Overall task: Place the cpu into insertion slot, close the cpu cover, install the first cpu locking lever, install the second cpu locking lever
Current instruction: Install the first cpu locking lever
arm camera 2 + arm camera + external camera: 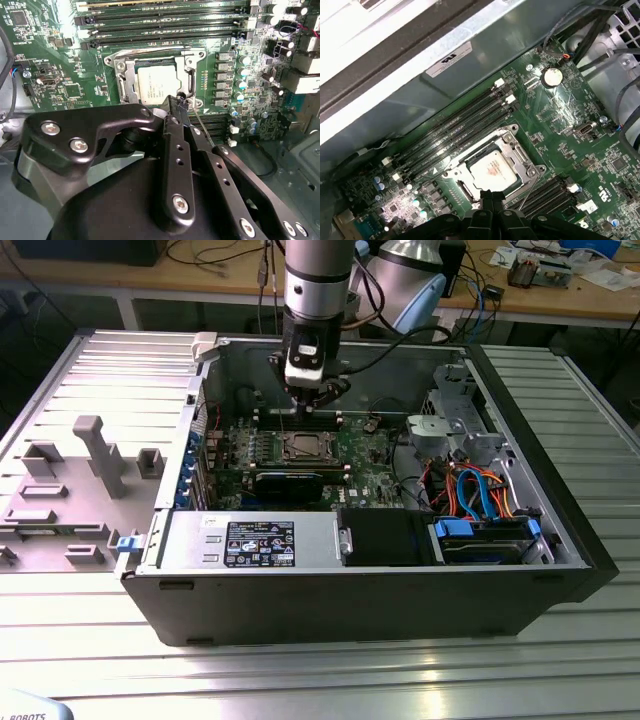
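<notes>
The cpu (157,85) (492,172) lies flat in the insertion slot (303,447) on the green motherboard, its silvery top showing. The cpu cover (186,64) (518,156), a metal frame, lies down around the chip. My gripper (180,98) (492,195) (308,405) hangs just over one edge of the socket with its black fingers shut together. A thin locking lever (204,129) (529,194) runs as a wire rod right beside the fingertips. Whether the fingers touch it I cannot tell.
The open computer case (560,540) surrounds the board. Long memory slots (160,22) (455,130) run beside the socket. A black heatsink bar (288,483), a black drive box (385,537) and blue and orange cables (480,490) sit nearby. A grey fixture (95,455) stands on the exterior view's left.
</notes>
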